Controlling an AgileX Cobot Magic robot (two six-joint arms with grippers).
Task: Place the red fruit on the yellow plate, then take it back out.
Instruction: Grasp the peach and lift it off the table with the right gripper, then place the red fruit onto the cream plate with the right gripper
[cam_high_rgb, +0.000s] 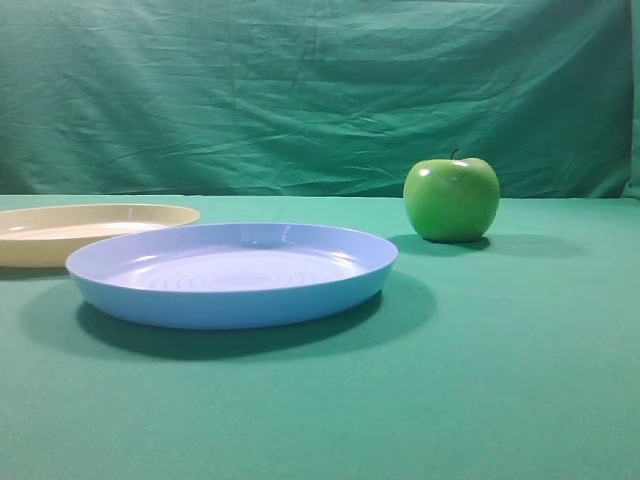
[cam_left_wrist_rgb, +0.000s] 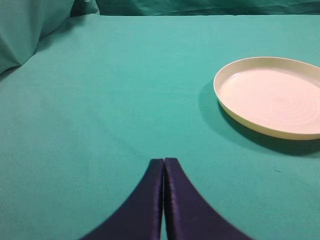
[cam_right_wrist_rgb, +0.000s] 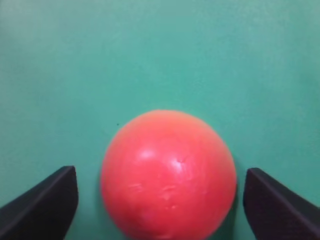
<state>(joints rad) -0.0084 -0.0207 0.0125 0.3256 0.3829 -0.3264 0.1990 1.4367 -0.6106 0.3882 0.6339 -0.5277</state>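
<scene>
Green cloth covers the surface (cam_high_rgb: 500, 380) across the lower half of the exterior high view. A blue plate (cam_high_rgb: 232, 272) sits at centre-left, the yellow plate (cam_high_rgb: 90, 228) lies behind it at the left edge, and a green apple (cam_high_rgb: 451, 198) stands at centre-right. Neither arm nor the red fruit is seen in this view.

From the left wrist view, the left gripper (cam_left_wrist_rgb: 164, 162) is shown at the bottom centre with its dark fingers (cam_left_wrist_rgb: 145, 205) pressed together and holding nothing. The yellow plate is seen empty at the right of the frame, well apart from those fingers.

From the right wrist view, the red fruit (cam_right_wrist_rgb: 168, 175) fills the lower centre, resting on the green cloth. The right gripper (cam_right_wrist_rgb: 160, 200) straddles it, with its fingers (cam_right_wrist_rgb: 45, 202) spread wide at the lower left and lower right corners, and a clear gap is left on each side, so nothing is gripped.

Whether the fruit awaits its trip to the plate or has been taken back out cannot be told. If a grasp is intended, the fruit should be kept centred between the fingers, which should be closed at its widest part, gently, since a smooth round skin is likely to slip or roll.
</scene>
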